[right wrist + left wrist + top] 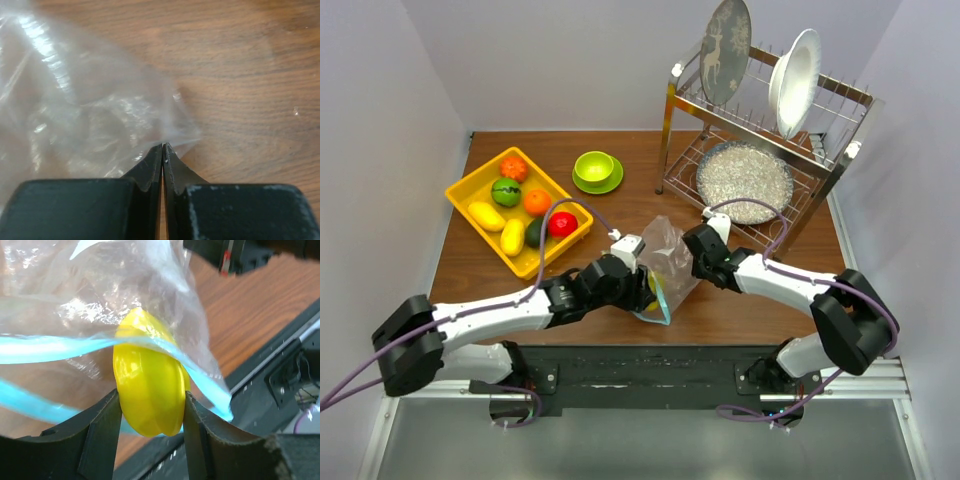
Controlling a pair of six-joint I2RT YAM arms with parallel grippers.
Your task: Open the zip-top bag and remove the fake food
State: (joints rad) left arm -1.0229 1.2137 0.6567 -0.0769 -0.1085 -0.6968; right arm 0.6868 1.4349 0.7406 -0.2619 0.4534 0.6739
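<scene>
Plastic, clear and crinkly with a teal-blue zip strip: the zip-top bag (670, 252) sits on the table (480, 265), centre, toward the near edge. The left wrist and top external views show the left hand (151, 412) clamped on a yellow fruit (150, 385) at the bag's mouth. The right wrist view shows the right hand (163, 152) pinched together on a bag corner.

Bright, even overhead light, soft shadows; white glare on zip-top bag (50, 55) — left wrist view's background blurred.
</scene>
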